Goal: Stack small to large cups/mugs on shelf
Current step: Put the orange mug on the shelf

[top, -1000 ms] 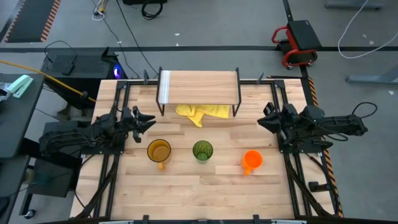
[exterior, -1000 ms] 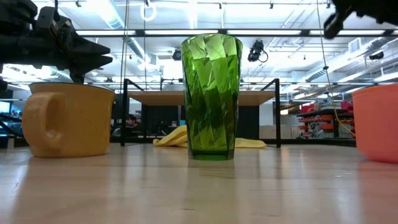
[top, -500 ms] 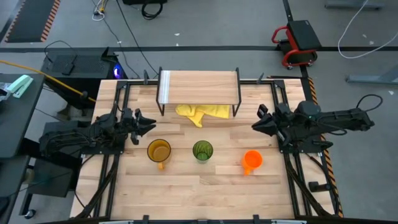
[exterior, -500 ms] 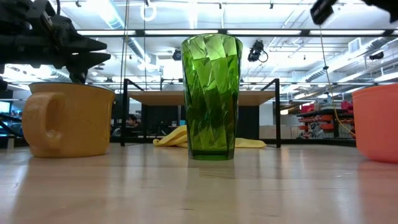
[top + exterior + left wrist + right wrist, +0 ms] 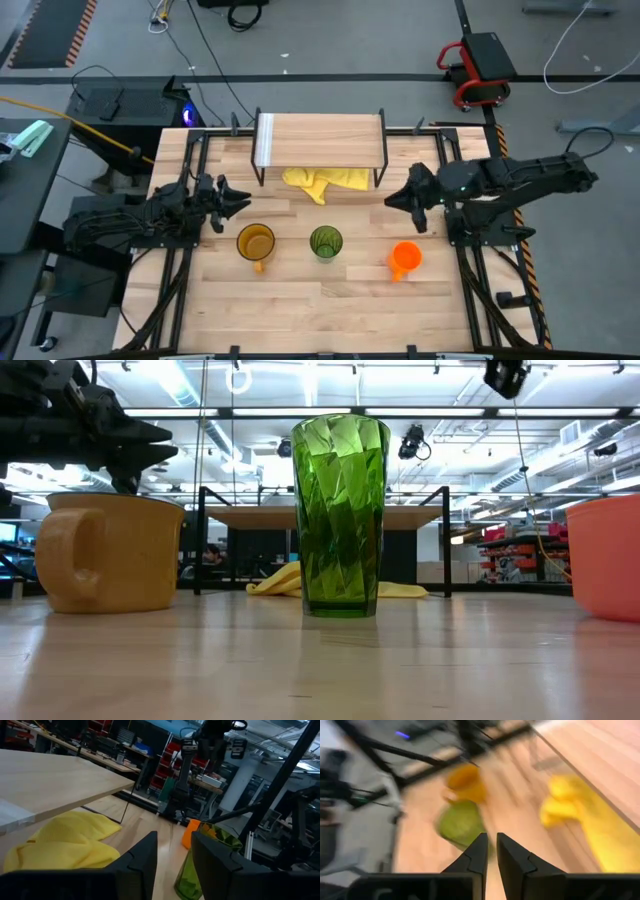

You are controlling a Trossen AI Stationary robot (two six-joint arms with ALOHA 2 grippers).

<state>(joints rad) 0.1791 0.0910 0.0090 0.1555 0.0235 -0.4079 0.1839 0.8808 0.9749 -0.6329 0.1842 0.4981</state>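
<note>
High view: faceted translucent green tumbler upright; right gripper nearly closed, empty.

The shelf stands at the table's far edge, and a cloth lies under it, spilling out toward the front. Before the shelf, three cups stand apart in a row: the tumbler straight in front, the handled mug to the shelf's left, the small mug to its right, slightly nearer the front.
</note>
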